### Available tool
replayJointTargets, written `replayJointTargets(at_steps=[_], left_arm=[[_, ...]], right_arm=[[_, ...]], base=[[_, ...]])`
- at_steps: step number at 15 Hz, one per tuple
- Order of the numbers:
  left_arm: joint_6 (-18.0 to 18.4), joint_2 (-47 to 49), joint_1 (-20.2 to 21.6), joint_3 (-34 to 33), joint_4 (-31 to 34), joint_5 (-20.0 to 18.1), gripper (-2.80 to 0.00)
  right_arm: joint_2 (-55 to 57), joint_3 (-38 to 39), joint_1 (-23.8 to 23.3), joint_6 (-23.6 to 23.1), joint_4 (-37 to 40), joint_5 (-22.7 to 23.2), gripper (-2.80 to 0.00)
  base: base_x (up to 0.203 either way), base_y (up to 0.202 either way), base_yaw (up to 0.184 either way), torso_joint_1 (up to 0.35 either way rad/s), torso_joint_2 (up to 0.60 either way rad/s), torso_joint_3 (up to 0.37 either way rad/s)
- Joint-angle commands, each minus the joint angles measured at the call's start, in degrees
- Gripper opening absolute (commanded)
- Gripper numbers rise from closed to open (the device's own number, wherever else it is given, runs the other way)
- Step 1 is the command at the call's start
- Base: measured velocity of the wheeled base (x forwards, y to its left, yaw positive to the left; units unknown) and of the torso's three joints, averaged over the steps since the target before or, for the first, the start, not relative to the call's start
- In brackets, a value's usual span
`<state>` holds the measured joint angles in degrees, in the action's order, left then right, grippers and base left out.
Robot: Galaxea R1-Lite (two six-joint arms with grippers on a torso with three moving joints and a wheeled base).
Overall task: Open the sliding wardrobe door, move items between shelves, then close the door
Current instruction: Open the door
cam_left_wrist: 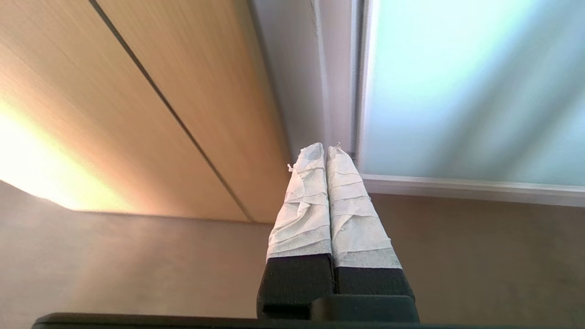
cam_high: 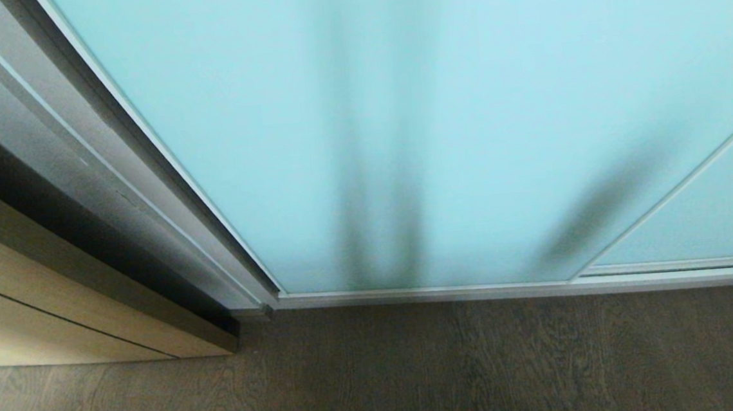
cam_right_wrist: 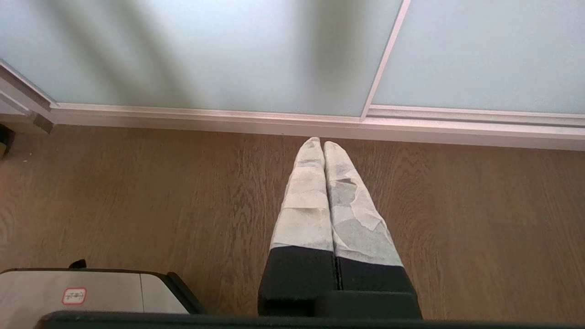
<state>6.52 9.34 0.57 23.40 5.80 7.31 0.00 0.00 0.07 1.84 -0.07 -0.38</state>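
Note:
The sliding wardrobe door (cam_high: 400, 132) is a frosted pale blue-green glass panel in a thin silver frame; it fills the head view and stands closed. The same door (cam_left_wrist: 457, 91) shows in the left wrist view and the door (cam_right_wrist: 205, 55) in the right wrist view. My left gripper (cam_left_wrist: 325, 151) is shut and empty, its white-wrapped tips pointing at the door's left frame edge near the floor. My right gripper (cam_right_wrist: 320, 145) is shut and empty, well above the floor in front of the door. Neither arm shows in the head view. The items and shelves are hidden behind the door.
A light wood panel (cam_high: 39, 318) with a dark seam stands left of the wardrobe, beside a grey side frame (cam_high: 113, 184). A second glass panel (cam_high: 715, 213) overlaps at the right. Brown wood-grain floor (cam_high: 417, 369) lies in front. My base (cam_right_wrist: 91, 288) shows low in the right wrist view.

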Motion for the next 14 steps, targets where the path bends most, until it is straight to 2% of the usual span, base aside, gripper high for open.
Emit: replayJointTargets(at_steps=[1, 6, 11, 14], left_arm=[[1.57, 10.83, -0.01, 5.86, 0.1, 0.55, -2.8], [6.59, 35.03, 0.0, 21.16, 0.55, 0.99, -2.8], [7.01, 49.15, 0.21, 27.91, -1.1, 0.89, -2.8], [5.33, 51.82, 0.22, 27.17, -5.31, -0.96, -2.8]], right_arm=[[0.0, 0.02, 0.01, 0.0, -0.02, -0.03, -2.8], [0.0, 0.05, 0.01, 0.0, -0.02, 0.03, -2.8], [0.0, 0.01, 0.01, 0.0, -0.02, -0.06, -2.8], [0.0, 0.0, 0.01, 0.0, -0.02, -0.06, -2.8]], base=[[0.0, 0.0, 0.0, 0.0, 0.0, 0.0], [0.0, 0.0, 0.0, 0.0, 0.0, 0.0], [0.0, 0.0, 0.0, 0.0, 0.0, 0.0], [0.0, 0.0, 0.0, 0.0, 0.0, 0.0]])
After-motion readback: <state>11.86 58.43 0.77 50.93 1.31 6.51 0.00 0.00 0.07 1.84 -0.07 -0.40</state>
